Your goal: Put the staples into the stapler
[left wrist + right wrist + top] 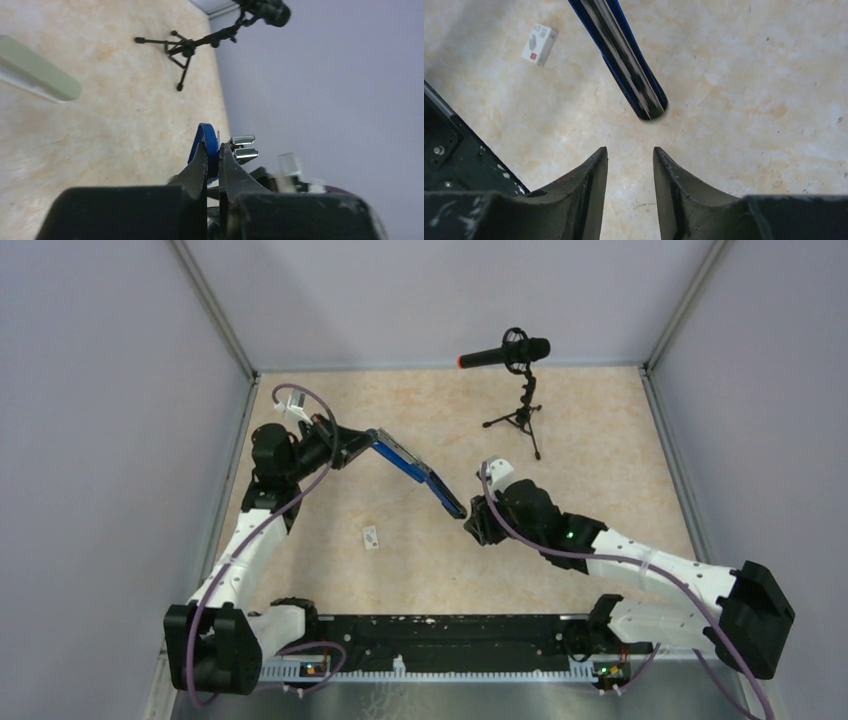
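While the left claw [213, 152] is clamped on a blue bar [420, 472], the right claw [630, 150] stands narrowly parted and empty, just short of the bar's black end. The blue bar is the stapler; the staples [371, 538] lie on the tabletop [600, 470] between the arms
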